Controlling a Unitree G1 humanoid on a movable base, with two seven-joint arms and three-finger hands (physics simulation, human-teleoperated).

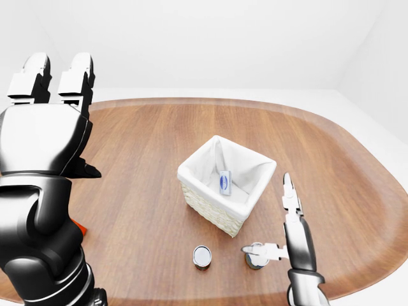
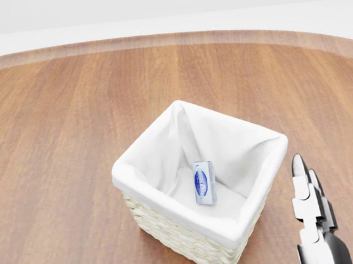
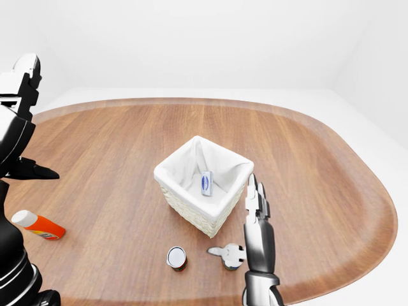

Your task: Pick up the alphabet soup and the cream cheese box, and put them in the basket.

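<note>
Cream cheese box [image 2: 204, 182] lies inside the basket [image 2: 144, 174] on the white liner, long axis running 12-to-6 in the head view, blue label up. Alphabet soup [image 3: 176, 258] stands upright on the table [image 1: 140, 153], at 7 o'clock from the basket, well apart. Right hand [image 1: 277, 239] at the basket's 5 o'clock, fingers spread, thumb over a second small can [image 1: 255, 258], not gripping. Left hand [image 1: 51, 115] raised at left, fingers extended, empty. Orange bottle [image 3: 37, 224] lies at far left.
</note>
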